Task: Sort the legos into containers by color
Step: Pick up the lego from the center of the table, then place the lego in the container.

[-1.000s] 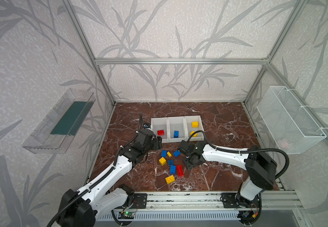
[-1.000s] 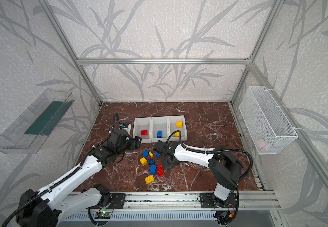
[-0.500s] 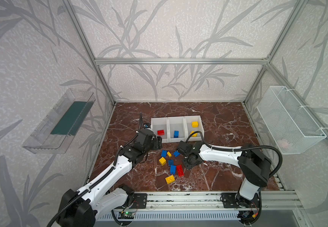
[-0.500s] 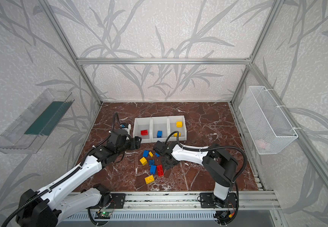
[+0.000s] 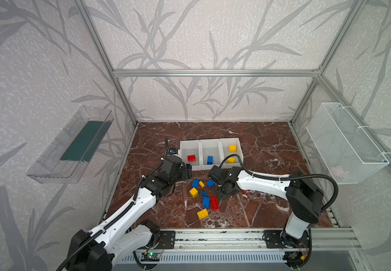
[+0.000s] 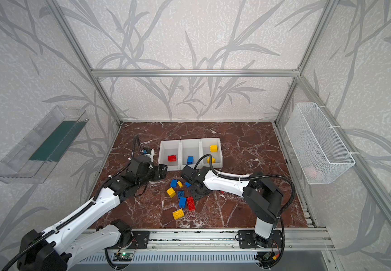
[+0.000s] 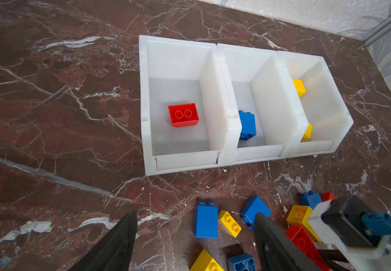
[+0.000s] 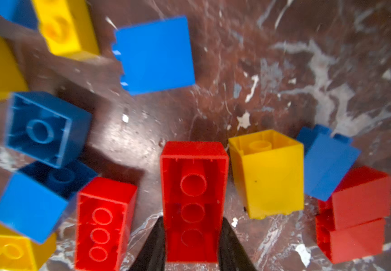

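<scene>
The right claw (image 8: 192, 220) was pinching a long red brick (image 8: 193, 185) across its narrow sides, hollow underside toward the wrist camera, probably because that width fitted between the fingers (image 8: 152, 244) and kept them off the yellow brick (image 8: 269, 178) just beside it. The brick sat among the loose pile on the marble surface (image 8: 283, 70), a little short of the white bins (image 7: 143, 105), whose end compartment with one red piece (image 7: 183, 115) seemed its proper home. The left claw (image 7: 194, 213) hung spread and empty by the bins' front, likely to leave its partner room.
</scene>
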Robot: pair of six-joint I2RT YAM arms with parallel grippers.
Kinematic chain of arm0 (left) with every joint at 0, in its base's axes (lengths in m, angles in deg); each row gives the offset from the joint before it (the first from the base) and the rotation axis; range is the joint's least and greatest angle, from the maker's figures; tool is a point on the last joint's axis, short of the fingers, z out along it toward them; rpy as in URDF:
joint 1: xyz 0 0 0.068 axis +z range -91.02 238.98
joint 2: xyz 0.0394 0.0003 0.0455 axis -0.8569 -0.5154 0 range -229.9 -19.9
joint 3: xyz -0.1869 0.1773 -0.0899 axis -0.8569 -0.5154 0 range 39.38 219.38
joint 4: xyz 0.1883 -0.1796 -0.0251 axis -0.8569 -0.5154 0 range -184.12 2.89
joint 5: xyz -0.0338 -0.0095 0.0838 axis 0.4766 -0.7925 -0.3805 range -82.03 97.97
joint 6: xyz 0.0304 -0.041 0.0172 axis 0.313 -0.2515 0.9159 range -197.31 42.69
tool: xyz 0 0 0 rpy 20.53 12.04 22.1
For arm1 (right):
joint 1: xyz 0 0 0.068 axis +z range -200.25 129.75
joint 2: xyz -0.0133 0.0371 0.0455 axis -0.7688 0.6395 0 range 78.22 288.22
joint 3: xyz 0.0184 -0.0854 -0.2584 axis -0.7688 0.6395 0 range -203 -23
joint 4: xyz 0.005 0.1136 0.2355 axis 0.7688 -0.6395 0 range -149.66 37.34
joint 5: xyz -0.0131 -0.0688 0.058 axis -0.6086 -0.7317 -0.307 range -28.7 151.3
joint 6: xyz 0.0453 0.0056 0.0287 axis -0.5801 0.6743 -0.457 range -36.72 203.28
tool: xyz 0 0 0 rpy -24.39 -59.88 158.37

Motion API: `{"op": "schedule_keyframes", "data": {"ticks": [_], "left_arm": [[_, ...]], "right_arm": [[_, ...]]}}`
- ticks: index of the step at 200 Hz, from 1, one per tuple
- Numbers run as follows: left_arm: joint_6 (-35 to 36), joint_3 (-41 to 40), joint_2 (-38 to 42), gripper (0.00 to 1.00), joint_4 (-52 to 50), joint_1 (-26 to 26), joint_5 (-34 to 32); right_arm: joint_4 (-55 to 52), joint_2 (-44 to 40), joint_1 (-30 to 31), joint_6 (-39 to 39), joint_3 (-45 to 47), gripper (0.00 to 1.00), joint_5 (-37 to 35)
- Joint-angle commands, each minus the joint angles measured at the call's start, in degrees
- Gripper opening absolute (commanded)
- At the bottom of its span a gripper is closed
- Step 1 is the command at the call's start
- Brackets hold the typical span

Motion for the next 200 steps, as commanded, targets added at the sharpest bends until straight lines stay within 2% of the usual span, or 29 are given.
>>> {"op": "schedule_keyframes", "data": {"ticks": [1,35,75,106,133,159,180,200], "left_arm": [[-1.53,-1.30,3.20,0.80,-2.92,0.38,-2.93],[-3.77,-3.44,7.01,0.80,-4.45,0.32,-3.21],[-5.91,-5.50,10.85,0.80,-6.17,0.33,-4.22],[-6.90,-6.45,12.72,0.80,-6.89,0.37,-4.06],[-7.69,-6.98,12.92,0.81,-7.06,0.32,-3.25],[-8.13,-7.41,12.79,0.80,-6.91,0.34,-2.60],[-8.38,-7.73,12.75,0.80,-6.63,0.33,-2.29],[-8.32,-7.80,12.57,0.80,-6.54,0.31,-2.02]], "right_arm": [[-1.72,-2.18,-0.03,4.09,-6.78,0.32,-0.19],[1.21,2.76,-2.16,7.27,-17.17,0.31,1.41],[1.13,14.13,-3.78,12.16,-33.03,0.31,2.15],[-3.74,23.86,-6.12,11.46,-45.41,0.30,5.95],[-5.28,29.65,-6.81,11.01,-51.88,0.30,7.92],[-9.02,33.55,-6.91,11.19,-57.79,0.40,7.77],[-9.42,33.97,-7.22,10.97,-58.97,0.55,7.68],[-9.62,33.15,-7.59,10.80,-58.98,0.61,7.68]]}}
